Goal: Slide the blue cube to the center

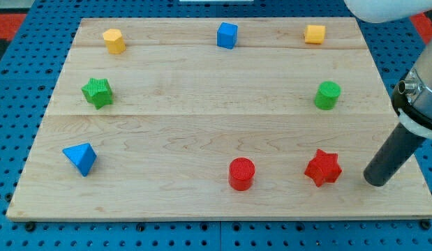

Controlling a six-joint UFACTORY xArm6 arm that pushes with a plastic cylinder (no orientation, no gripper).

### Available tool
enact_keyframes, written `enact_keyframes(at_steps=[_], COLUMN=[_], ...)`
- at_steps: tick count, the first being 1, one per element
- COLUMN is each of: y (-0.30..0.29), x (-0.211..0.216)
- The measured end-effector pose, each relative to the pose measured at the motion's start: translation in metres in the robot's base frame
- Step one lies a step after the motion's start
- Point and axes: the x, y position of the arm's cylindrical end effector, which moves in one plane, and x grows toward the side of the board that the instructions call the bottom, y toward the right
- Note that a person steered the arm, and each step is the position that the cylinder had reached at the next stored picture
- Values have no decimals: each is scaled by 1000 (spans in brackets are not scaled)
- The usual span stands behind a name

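Note:
The blue cube (227, 35) sits near the view's top edge of the wooden board (202, 104), about the middle of that edge. My tip (375, 182) rests on the board at the view's lower right, just right of the red star (322, 168). It touches no block and is far from the blue cube.
A yellow hexagonal block (114, 40) at top left, a yellow cube (315, 33) at top right, a green star (98, 93) at left, a green cylinder (327, 95) at right, a blue triangular block (81, 158) at lower left, a red cylinder (241, 173) at the bottom.

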Motion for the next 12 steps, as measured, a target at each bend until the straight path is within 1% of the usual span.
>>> enact_keyframes(at_steps=[4, 5, 6, 7, 8, 11, 12], y=[11, 78, 120, 119, 119, 119, 119], x=[0, -62, -149, -237, -282, -282, -311])
